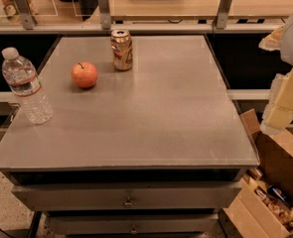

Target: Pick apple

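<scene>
The apple (pixel 84 75), small, round and orange-red with a short dark stem, sits on the grey table top (pixel 151 108) at the back left. A golden-tan drink can (pixel 121 50) stands upright just behind and to the right of it, apart from it. My gripper (pixel 284 100) is at the right edge of the view, off the table's right side and far from the apple. Only pale parts of the arm show there.
A clear plastic water bottle (pixel 26 86) stands on the table's left edge. Drawers (pixel 128 197) run under the table front. An open cardboard box (pixel 270 192) with snacks sits on the floor at the lower right. A bench with posts runs behind the table.
</scene>
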